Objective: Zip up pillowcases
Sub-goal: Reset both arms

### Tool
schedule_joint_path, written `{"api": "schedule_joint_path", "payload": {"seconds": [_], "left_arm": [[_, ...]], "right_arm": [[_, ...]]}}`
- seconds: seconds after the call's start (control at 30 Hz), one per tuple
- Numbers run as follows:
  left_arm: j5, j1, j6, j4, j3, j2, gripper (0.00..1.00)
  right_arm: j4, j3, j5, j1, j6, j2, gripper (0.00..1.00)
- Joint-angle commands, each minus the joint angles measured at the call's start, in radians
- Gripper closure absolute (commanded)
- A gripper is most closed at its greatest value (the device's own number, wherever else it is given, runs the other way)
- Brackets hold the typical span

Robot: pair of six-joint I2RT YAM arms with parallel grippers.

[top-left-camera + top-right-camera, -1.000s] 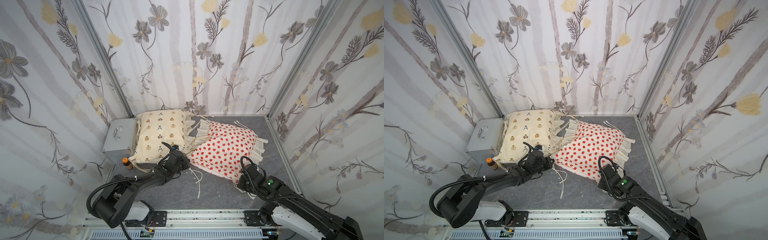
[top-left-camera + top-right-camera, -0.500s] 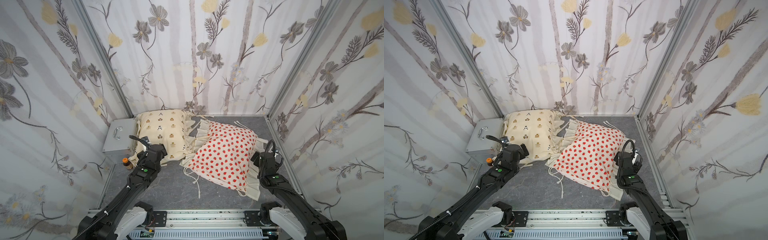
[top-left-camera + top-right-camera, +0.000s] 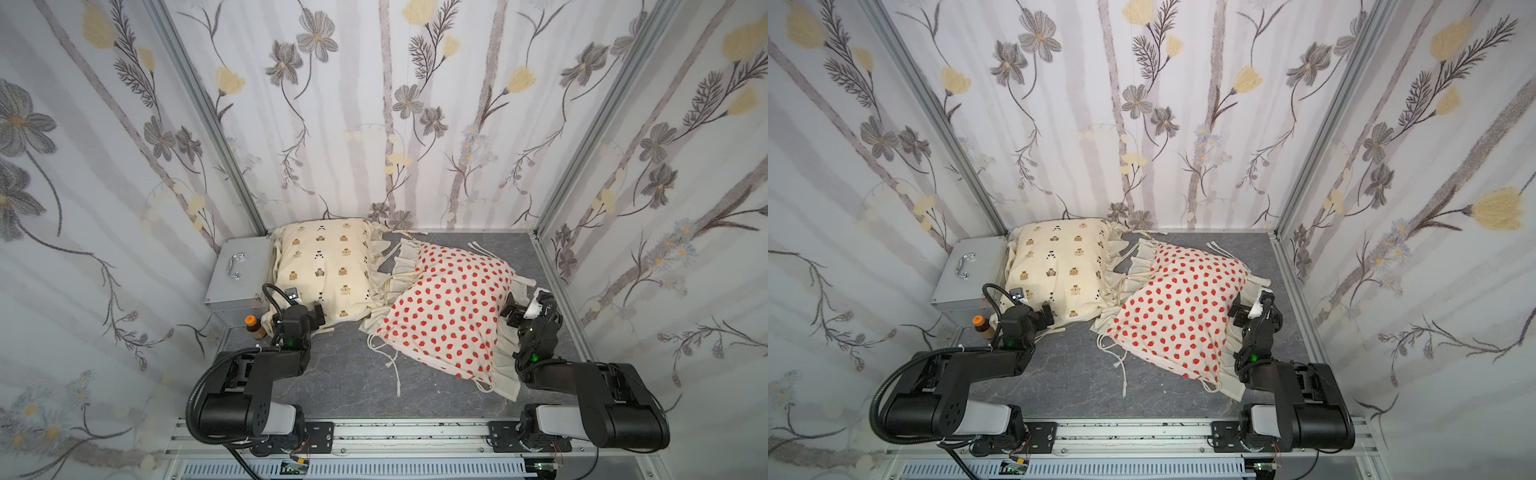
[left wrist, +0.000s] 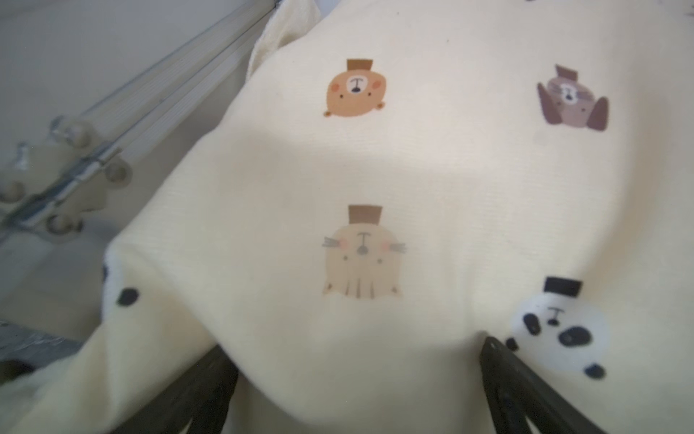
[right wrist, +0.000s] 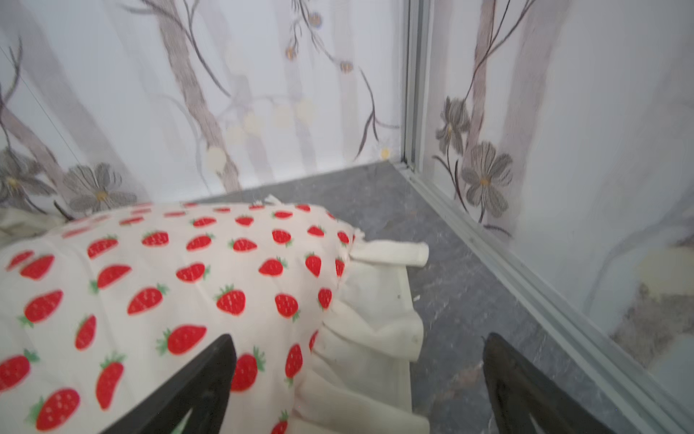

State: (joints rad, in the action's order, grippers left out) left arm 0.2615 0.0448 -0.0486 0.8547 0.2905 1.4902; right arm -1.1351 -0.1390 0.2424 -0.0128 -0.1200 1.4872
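Lying diagonally, strawberry pillowcase [image 3: 446, 309]

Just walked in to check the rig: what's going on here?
The robot is tending two stuffed pillowcases. The left end effector is open at the near edge of the bear pillowcase; the right end effector is open at the ruffled side of the strawberry pillowcase. Neither grips anything. No zipper shows, so whether they are zipped is unclear.

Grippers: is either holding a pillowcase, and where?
Nothing. The left gripper is open at the bear pillowcase, the right gripper open at the strawberry pillowcase.
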Motion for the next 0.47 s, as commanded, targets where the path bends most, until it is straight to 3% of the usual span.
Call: {"api": "schedule_joint_path", "payload": {"seconds": [0.0,0.03,0.1,0.23,0.3,0.43], "left_arm": [[-0.095,-0.010,0.035,0.205,0.041,0.094,0.00],[-0.089,-0.011,0.024,0.117,0.063,0.067,0.00],[-0.027,-0.011,0.008,0.131,0.074,0.091,0.00],[-0.031,-0.013,0.001,0.099,0.076,0.076,0.00],[-0.027,-0.011,0.007,0.115,0.075,0.082,0.00],[-0.068,-0.008,0.021,0.097,0.082,0.081,0.00]], "right_arm": [[-0.170,-0.043,0.050,0.004,0.007,0.004,0.00],[-0.243,-0.027,0.018,-0.001,0.032,0.028,0.00],[-0.186,-0.036,-0.025,-0.004,0.046,0.008,0.00],[-0.171,-0.053,-0.081,0.001,0.057,0.022,0.00],[-0.134,-0.075,-0.167,0.022,0.060,0.027,0.00],[-0.156,-0.059,-0.178,0.029,0.059,0.020,0.00]]}}
